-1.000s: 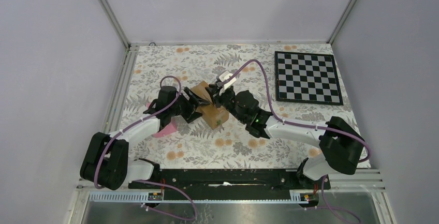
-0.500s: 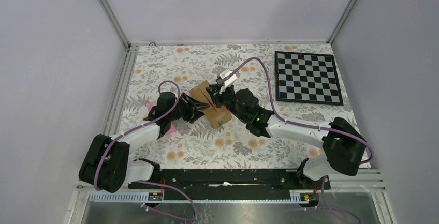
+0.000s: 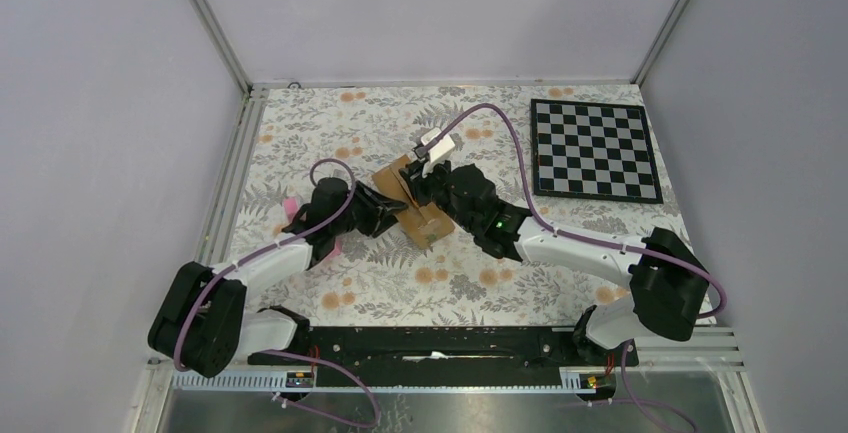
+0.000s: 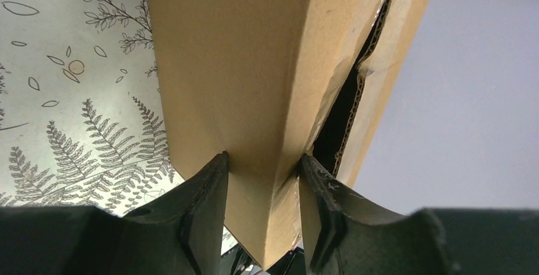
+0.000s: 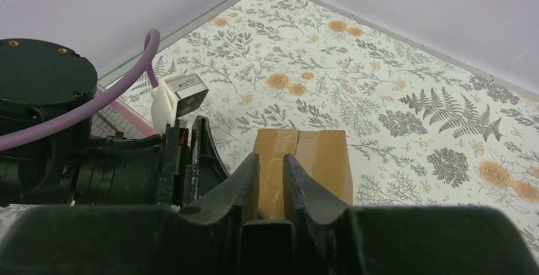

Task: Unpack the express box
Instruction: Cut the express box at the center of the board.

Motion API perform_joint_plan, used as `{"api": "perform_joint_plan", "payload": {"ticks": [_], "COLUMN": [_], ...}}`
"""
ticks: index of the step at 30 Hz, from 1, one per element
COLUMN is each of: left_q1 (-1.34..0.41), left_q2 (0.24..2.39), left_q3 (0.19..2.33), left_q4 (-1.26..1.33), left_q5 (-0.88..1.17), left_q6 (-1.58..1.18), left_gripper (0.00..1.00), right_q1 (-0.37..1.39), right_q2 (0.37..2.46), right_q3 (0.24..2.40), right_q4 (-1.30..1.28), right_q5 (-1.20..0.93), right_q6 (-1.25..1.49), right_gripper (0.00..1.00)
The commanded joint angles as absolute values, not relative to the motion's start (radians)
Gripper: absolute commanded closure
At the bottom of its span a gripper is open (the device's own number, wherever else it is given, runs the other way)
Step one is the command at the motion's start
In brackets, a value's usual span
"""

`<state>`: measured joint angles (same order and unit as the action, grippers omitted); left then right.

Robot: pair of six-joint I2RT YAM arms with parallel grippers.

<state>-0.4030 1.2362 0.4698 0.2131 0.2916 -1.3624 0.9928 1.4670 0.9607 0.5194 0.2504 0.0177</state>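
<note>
My left claw pinches a corner of the express box, lower centre. My right claw, nearly closed, nips its edge.

Chessboard — pink wedge — floral cloth

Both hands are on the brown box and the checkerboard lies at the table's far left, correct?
No: the checkerboard lies at the far right, per the top view. Both the left hand and right hand are on the brown box.
</note>
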Motion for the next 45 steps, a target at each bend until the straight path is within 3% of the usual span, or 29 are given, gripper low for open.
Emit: {"api": "perform_joint_plan", "payload": {"ticks": [1, 4, 11, 18, 24, 30, 40, 45], "left_q1": [-0.411, -0.413, -0.413, -0.393, -0.364, -0.365, -0.378, -0.397], "left_q2": [1.208, 1.217, 1.306, 1.278, 1.229, 1.245, 1.319, 1.343], "left_q3": [0.582, 0.684, 0.860, 0.975, 1.001, 0.872, 0.787, 0.792], "left_q4": [0.152, -0.050, -0.310, -0.420, -0.399, -0.183, 0.026, -0.011], "left_q5": [0.182, 0.136, 0.100, 0.162, 0.280, 0.418, 0.473, 0.444], "left_q6": [-1.368, -1.314, -1.209, -1.101, -1.105, -1.197, -1.260, -1.256], "left_gripper": [0.51, 0.38, 0.36, 0.20, 0.18, 0.14, 0.09, 0.09], "right_q1": [1.016, 1.016, 1.015, 0.996, 0.988, 0.989, 0.988, 0.988], "right_q2": [1.467, 1.459, 1.464, 1.441, 1.439, 1.436, 1.424, 1.420], "right_q3": [0.976, 0.951, 0.926, 0.877, 0.858, 0.843, 0.819, 0.814], "right_q4": [0.428, 0.469, 0.526, 0.591, 0.621, 0.645, 0.675, 0.684], "right_q5": [0.227, 0.201, 0.148, 0.093, 0.081, 0.100, 0.113, 0.118], "right_q6": [0.065, 0.031, 0.006, -0.020, -0.006, -0.006, 0.025, 0.022], "right_gripper": [1.00, 1.00, 1.00, 1.00, 1.00, 1.00, 1.00, 1.00]}}
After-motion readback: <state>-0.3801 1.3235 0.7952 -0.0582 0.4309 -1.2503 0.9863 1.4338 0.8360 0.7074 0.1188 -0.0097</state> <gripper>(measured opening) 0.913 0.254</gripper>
